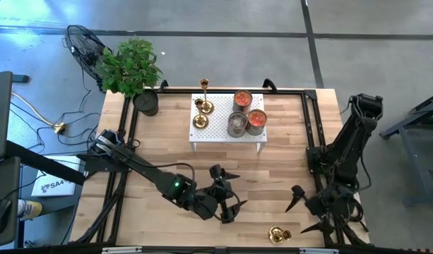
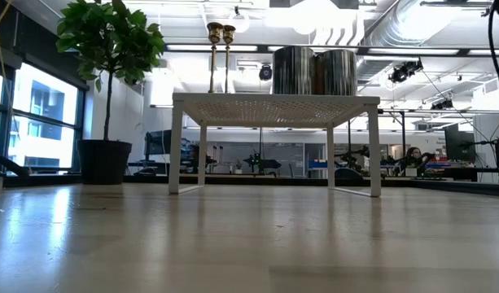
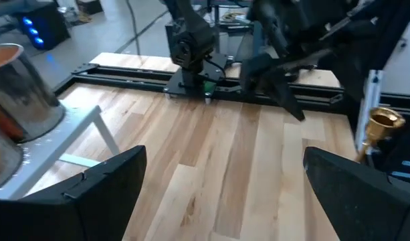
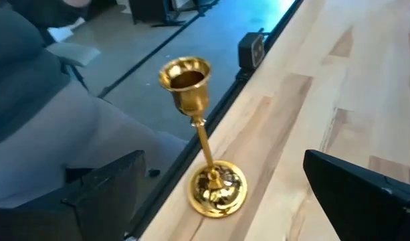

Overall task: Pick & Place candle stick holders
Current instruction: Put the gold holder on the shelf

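Fingers of right gripper (image 4: pixel 218 191) spread wide, empty | shiny gold-brass candlestick holder (image 4: pixel 203 144) stood upright at wooden bench (image 1: pixel 167 152) front edge, just beside them, stem vertical | right arm nearer | left gripper (image 1: pixel 230 194) wide too, mid-bench, farther.

Shiny gold candle stick holders (image 1: pixel 202 111) on a white perforated stand (image 1: pixel 217 134) — beside silver cans (image 1: pixel 238 124) with red-orange tops. Pale striped wood table (image 1: pixel 265 176), black arms, a green plant (image 1: pixel 130 65) in a black pot (image 1: pixel 147 103).
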`<state>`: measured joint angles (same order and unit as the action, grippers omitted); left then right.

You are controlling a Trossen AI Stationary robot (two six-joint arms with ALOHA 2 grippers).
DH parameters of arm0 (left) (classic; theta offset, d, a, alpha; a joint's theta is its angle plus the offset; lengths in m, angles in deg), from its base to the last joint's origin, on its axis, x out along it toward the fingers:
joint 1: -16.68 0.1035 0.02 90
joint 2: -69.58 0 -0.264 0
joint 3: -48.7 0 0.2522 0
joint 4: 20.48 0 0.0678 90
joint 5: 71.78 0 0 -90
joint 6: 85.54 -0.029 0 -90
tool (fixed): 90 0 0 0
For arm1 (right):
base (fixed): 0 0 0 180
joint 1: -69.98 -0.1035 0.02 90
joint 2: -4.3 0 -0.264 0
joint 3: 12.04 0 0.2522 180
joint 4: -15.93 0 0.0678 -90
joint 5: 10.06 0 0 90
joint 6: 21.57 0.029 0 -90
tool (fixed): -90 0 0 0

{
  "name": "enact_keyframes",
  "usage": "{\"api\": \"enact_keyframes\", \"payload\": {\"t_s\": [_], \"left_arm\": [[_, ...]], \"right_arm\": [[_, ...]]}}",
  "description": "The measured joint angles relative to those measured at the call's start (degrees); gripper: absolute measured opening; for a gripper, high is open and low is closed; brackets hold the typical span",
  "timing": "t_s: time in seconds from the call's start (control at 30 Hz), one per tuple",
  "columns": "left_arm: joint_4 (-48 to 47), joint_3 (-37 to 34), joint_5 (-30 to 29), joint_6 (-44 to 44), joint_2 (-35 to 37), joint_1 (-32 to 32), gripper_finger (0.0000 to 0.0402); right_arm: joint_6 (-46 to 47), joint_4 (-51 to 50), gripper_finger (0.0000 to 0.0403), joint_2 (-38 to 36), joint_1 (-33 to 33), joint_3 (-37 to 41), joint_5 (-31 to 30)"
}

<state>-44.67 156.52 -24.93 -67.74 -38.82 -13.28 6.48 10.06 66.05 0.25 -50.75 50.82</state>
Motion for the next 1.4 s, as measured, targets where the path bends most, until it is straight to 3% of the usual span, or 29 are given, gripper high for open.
{"api": "enact_keyframes", "payload": {"t_s": [0.13, 0.47, 0.77, 1.0, 1.4], "left_arm": [[-0.02, 0.00, -0.92, 0.00, 0.01, 0.02, 0.0397], [0.00, 0.00, -0.87, 0.02, 0.01, 0.02, 0.0397], [-0.12, 0.00, -0.78, 0.02, 0.01, -0.04, 0.0397], [-0.20, 0.00, 2.19, 0.04, 0.04, -0.02, 0.0397], [-0.46, 0.00, 2.23, 0.04, 0.06, -0.02, 0.0397]], "right_arm": [[-0.02, 3.00, 0.0400, 3.70, 0.56, 0.00, -1.61], [0.12, 12.53, 0.0390, 8.99, 5.27, -0.02, 2.79], [0.61, 21.07, 0.0389, 12.79, 5.20, -0.02, 5.70], [0.59, 23.31, 0.0387, 15.58, 5.79, -0.04, 6.47], [1.29, 23.91, 0.0387, 15.94, 7.91, -0.04, 8.36]]}}
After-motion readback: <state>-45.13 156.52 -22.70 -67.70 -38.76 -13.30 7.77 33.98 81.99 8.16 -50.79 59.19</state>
